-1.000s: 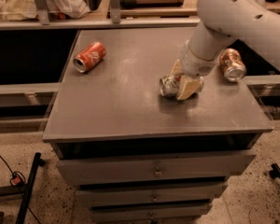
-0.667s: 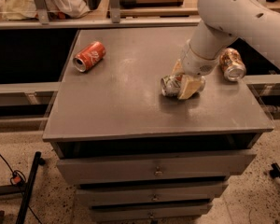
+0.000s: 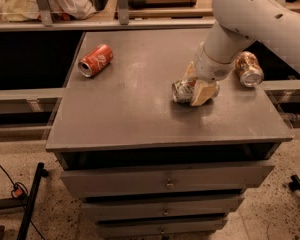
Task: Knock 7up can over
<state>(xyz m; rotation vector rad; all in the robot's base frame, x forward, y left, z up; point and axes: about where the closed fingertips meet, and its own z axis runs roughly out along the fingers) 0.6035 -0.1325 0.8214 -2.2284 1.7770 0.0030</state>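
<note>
The 7up can [image 3: 180, 91], white-silver with a green tint, lies on its side on the grey tabletop [image 3: 140, 109], its silver end facing left-front. My gripper [image 3: 196, 86] is down at the table around the can, one tan finger [image 3: 202, 92] in front of it and the other behind. The white arm comes in from the upper right.
A red-orange can [image 3: 95, 60] lies on its side at the back left of the table. A brown-copper can [image 3: 248, 69] lies on its side at the right edge, just behind the arm. Drawers sit below the tabletop. A shelf and a cloth stand behind.
</note>
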